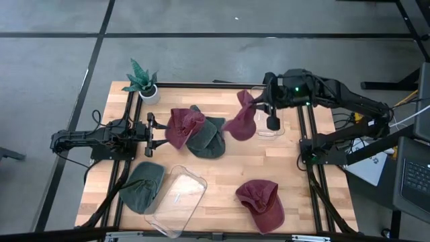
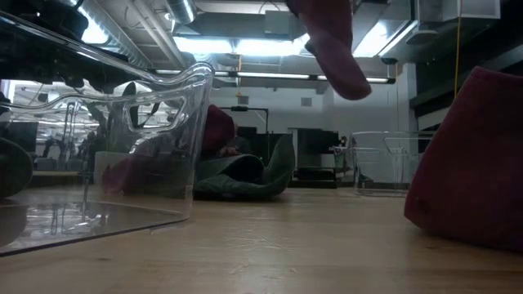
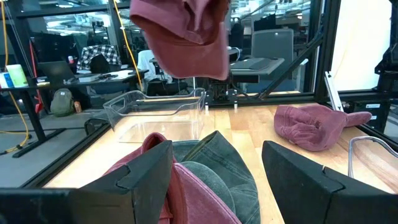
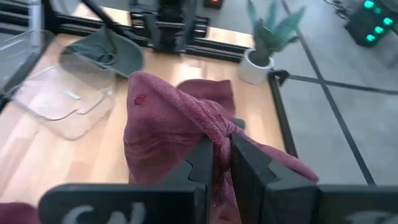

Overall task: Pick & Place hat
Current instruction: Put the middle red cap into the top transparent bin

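My right gripper is shut on a maroon hat, which is held up over the far right of the table beside a clear bin. The low view shows this hat in the air. My left gripper waits open at the table's left, level. Just ahead of its fingers, a second maroon hat and a green hat lie in a heap on the table. My right gripper pinches a bunched fold of the maroon hat's cloth between its two fingers. The fingers slant down from the table's right side. The hat hangs slack below and ahead of them, clear of the table.
A second clear bin lies near the front edge, left of centre, with another green hat beside it. A third maroon hat lies at the front right. A potted plant stands at the far left corner.
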Motion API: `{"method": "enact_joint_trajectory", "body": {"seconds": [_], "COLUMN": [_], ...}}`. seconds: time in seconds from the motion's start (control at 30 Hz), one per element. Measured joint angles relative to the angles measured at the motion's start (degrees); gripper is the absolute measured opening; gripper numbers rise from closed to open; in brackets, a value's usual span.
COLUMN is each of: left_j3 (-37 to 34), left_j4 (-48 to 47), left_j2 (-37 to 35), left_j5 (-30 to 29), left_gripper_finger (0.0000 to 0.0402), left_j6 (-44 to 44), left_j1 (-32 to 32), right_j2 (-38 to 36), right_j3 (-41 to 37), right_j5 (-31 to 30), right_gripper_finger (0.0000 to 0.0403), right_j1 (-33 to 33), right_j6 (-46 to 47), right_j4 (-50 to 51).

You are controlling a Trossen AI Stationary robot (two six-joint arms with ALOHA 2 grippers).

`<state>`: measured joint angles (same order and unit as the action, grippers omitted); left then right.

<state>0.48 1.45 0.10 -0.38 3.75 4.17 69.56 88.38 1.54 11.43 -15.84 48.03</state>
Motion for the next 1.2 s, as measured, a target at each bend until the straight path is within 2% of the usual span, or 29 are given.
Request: {"method": "enact_joint_trajectory", "body": {"seconds": [0.4,0.87,1.03,1.2], "left_j3": [0.01,-0.01,-0.01,-0.01], "left_j4": [0.0,0.02,0.01,0.0], "left_j2": [0.0,0.0,0.0,0.0], "left_j5": [0.0,0.0,0.0,0.0], "left_gripper_finger": [0.0245,0.0245,0.0245,0.0245], "left_j6": [0.0,0.0,0.0,0.0], "left_j1": [0.01,0.0,0.0,0.0], "right_j2": [0.0,0.0,0.0,0.04], "right_j3": [0.0,0.0,-0.72,-3.19], "right_j5": [0.0,0.04,0.38,4.26], "right_gripper_finger": [0.0043,0.0043,0.0043,0.0043], "right_j1": [9.92,19.68,21.98,24.04], "right_j6": [0.56,-4.66,-9.72,-15.2], "right_j4": [0.65,3.8,4.54,4.56]}}
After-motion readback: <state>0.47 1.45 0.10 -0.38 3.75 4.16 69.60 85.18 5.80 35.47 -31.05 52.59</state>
